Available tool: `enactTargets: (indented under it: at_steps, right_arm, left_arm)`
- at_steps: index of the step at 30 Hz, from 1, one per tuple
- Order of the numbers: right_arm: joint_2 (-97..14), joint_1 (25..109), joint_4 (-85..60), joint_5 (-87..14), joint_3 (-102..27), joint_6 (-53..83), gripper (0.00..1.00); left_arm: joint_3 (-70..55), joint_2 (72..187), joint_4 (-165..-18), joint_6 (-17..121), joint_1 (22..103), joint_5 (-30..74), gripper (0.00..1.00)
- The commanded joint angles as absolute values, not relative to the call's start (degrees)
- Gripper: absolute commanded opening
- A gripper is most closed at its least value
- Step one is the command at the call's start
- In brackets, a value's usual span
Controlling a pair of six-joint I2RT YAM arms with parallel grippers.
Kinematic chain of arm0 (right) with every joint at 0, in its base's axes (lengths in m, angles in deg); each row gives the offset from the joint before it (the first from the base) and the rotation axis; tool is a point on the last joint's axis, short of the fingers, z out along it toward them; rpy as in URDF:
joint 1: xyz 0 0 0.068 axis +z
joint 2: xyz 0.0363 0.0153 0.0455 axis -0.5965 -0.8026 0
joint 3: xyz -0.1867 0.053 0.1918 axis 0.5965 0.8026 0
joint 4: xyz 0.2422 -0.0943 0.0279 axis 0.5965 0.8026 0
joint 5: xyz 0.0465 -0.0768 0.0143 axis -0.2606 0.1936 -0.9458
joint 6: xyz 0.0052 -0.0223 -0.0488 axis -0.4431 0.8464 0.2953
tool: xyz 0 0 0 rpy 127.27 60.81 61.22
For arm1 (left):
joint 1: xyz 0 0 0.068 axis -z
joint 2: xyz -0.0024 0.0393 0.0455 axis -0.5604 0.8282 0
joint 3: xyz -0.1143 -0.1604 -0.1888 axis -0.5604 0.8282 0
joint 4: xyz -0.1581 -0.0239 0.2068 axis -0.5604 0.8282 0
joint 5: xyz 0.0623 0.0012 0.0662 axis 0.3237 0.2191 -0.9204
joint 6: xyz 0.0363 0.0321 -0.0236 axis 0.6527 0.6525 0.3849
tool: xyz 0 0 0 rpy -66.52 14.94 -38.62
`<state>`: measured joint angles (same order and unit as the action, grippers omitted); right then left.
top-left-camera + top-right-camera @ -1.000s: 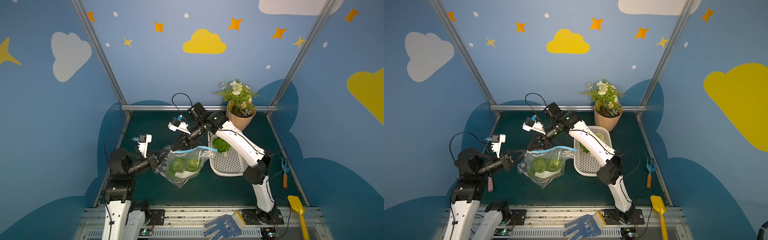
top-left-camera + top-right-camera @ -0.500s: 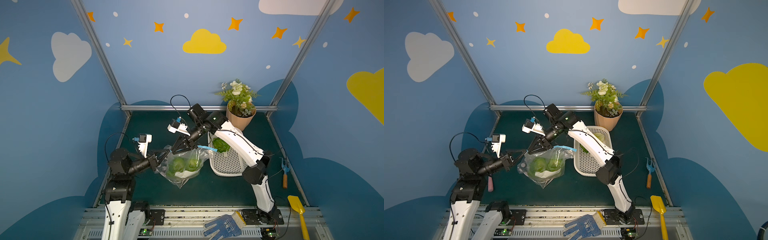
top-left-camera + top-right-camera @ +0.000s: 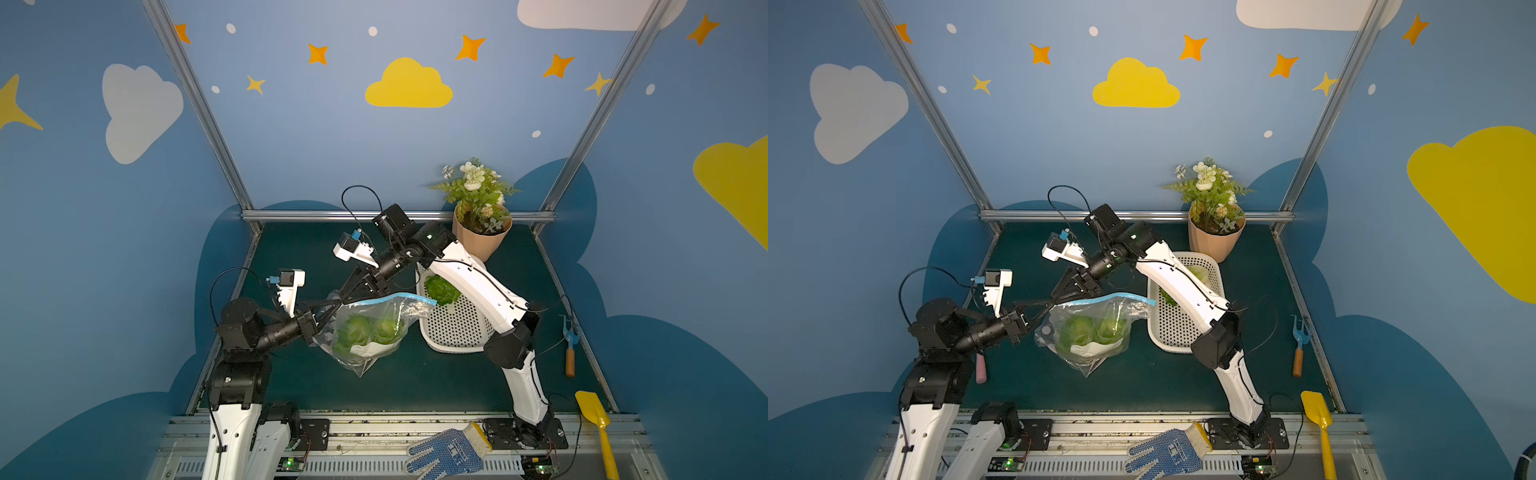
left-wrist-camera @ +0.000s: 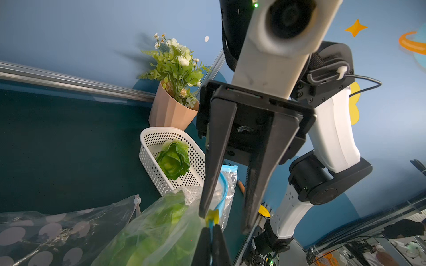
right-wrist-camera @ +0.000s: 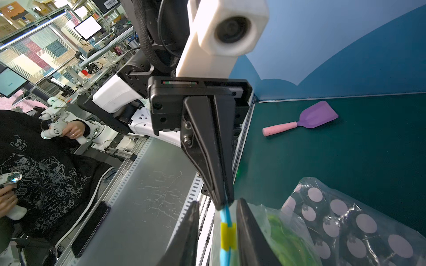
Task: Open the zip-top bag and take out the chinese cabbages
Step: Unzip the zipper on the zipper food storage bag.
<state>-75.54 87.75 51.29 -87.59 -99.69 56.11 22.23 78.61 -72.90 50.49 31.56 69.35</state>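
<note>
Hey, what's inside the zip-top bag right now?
Two green chinese cabbages show through the clear zip-top bag, over something white at the bottom. Anything beneath or behind them is covered.

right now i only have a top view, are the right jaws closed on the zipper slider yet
Observer: No. The left wrist view shows the right gripper with jaws apart, straddling the yellow slider.
Operator: ok and is the left one gripping the bag
Observer: Yes. In the right wrist view the left gripper is shut on the blue zip strip, beside the slider.
Operator: whats the pink thing by the left arm
Observer: The handle of a purple scoop lying on the mat.
</note>
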Motion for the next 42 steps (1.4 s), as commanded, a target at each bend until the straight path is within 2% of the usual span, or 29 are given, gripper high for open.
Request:
enactTargets:
  at_steps: [1,18,32,42]
  right_arm:
    - [-76.66,87.27,51.95,-87.26,-100.72,55.55,0.28]
    - [-76.22,87.35,55.81,-87.19,-99.66,57.21,0.18]
    - [-76.47,87.60,56.06,-87.98,-99.63,57.04,0.15]
    - [-77.00,87.80,55.89,-88.33,-99.63,56.54,0.22]
  left_arm:
    - [22.85,77.79,-74.35,50.80,31.70,69.95,0.04]
    - [22.96,77.29,-73.63,51.52,31.85,68.96,0.04]
    - [23.22,77.14,-73.52,51.66,31.79,67.99,0.04]
    - [23.23,77.20,-74.20,51.30,31.80,67.92,0.04]
